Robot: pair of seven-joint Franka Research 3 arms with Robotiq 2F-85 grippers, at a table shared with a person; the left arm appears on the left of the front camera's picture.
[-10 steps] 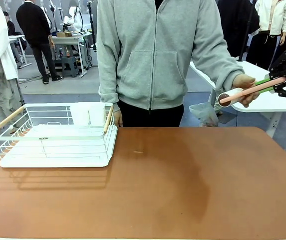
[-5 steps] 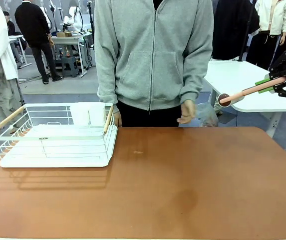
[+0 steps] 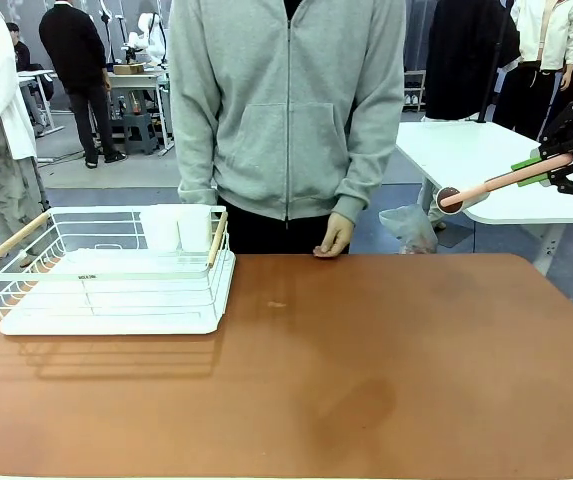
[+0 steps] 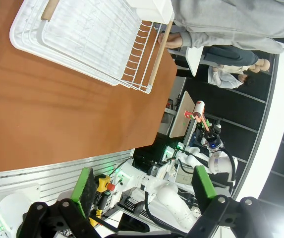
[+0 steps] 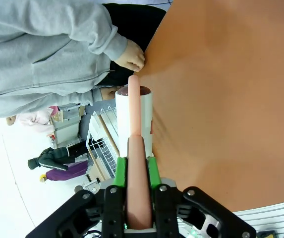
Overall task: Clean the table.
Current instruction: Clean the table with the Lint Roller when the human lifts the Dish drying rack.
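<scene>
- The left gripper [image 4: 144,184] is nearest, held clear of the tabletop, its green pads spread wide with nothing between them
- The table [image 3: 446,340] fills the lower part of the front view; its near half is bare, apart from a darker patch right of the middle that may be a shadow or a stain, I cannot tell which
- Farther in, a small pale speck [image 3: 277,304] lies on the brown top, just right of the dish rack [image 3: 26,300]; it looks like the one bit of dirt left to lift
- The rack stands on the far left part of the table, with white cups [image 3: 176,228] at its back
- The person's hand [image 3: 333,237] rests at the table's far edge, well apart from the tool
- The right gripper [image 3: 541,168] is up beyond the far right corner, pinching the pink handle of a lint roller [image 3: 481,190]; the roll hangs in the air, off the table
- By my judgement the tool is in hand but no rolling has begun, so the whole top is yet to be covered, the speck first
</scene>
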